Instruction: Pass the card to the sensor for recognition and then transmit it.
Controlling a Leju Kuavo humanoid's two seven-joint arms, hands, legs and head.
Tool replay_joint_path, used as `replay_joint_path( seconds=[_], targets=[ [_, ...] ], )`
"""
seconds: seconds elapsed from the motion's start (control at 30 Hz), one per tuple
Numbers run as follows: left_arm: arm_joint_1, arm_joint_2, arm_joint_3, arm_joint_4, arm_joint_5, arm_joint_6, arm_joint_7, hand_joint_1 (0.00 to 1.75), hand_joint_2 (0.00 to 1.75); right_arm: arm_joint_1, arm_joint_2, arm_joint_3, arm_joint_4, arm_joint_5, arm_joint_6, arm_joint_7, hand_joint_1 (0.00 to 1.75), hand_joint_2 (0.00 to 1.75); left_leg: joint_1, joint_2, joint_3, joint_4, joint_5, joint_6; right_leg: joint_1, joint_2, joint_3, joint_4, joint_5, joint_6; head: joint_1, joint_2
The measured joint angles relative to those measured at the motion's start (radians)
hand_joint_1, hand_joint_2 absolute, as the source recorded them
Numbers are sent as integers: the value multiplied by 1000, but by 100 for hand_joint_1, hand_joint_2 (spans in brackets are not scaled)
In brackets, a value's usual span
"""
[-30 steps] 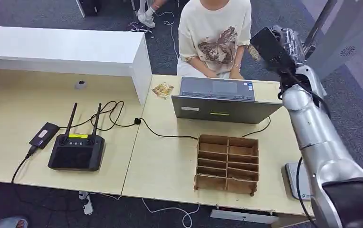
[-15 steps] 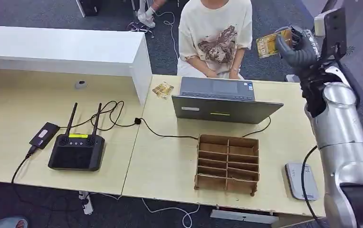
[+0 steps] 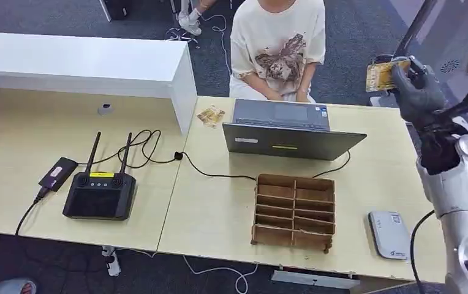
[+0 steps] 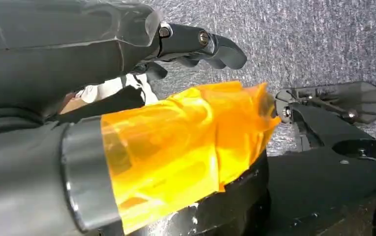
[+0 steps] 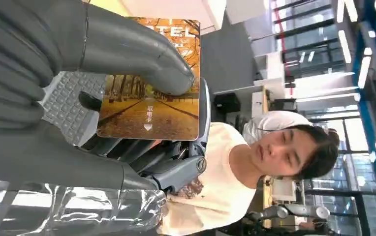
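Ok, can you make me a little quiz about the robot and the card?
1. True or false: the right hand holds the card up in the air, off the table.
2. Where is the small grey sensor? A) inside the wooden divider box B) flat on the table, beside the box C) on top of the laptop
3. Fill in: in the right wrist view the thick grey ____ presses across the picture side of the card.

Key: 1 true; 2 B; 3 thumb.
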Motion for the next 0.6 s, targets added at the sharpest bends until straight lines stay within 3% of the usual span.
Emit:
replay_joint_path(
  seconds=[0.2,0.43,0.6],
  targets=[
    [6,0,0,0,6,0,-4,0,0,142,-65,-56,-89,-73,26,-14,175,175,-1,2,-2,0,-1,2,-1,3,-2,0,0,0,0,0],
    [7,0,0,0,8,0,-4,0,0,174,-88,-69,-122,-83,26,-13,175,175,0,2,-1,0,-1,2,0,3,-2,0,0,0,0,0],
    [11,0,0,0,14,0,-8,0,0,292,-117,-129,-191,-163,52,-53,175,175,0,-1,-2,0,-1,2,0,-1,-1,0,-1,1,0,0]
  ],
)
